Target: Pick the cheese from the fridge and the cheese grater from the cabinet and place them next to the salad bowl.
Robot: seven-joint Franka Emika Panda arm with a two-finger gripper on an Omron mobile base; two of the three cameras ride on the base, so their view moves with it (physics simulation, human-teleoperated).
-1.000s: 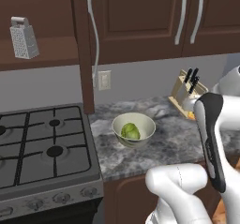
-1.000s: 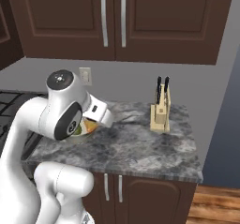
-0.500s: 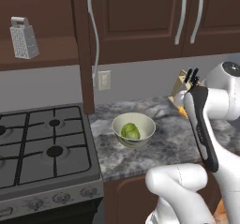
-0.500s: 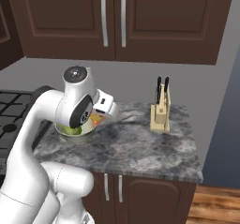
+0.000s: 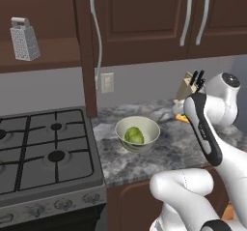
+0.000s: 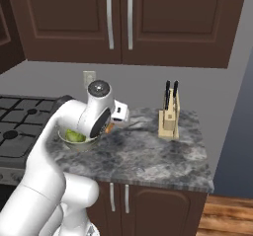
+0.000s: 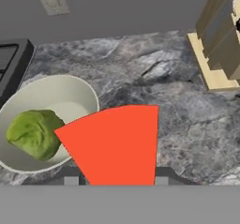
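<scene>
My gripper (image 7: 117, 181) is shut on the cheese (image 7: 117, 143), an orange-red wedge held over the grey counter just right of the salad bowl (image 7: 70, 89) with its lettuce head (image 7: 33, 133). In the left base view a sliver of the cheese (image 5: 182, 118) shows behind my forearm, right of the salad bowl (image 5: 144, 123). From the right, the cheese (image 6: 109, 128) peeks out beside my wrist and the salad bowl (image 6: 66, 138) is largely hidden by the arm. The cheese grater (image 5: 24, 39) stands on the shelf of the open cabinet (image 5: 53, 51) at upper left. The fridge is out of view.
A wooden knife block (image 5: 189, 86) stands at the back of the counter, right of the cheese, also the knife block (image 7: 224, 40). The stove (image 5: 43, 148) lies left of the bowl. The open cabinet door (image 5: 87, 46) juts out edge-on above the counter. A wall outlet (image 6: 89, 77) sits behind the bowl.
The arm has shifted a little, keeping the cheese over the counter right of the bowl. The base has stayed put.
</scene>
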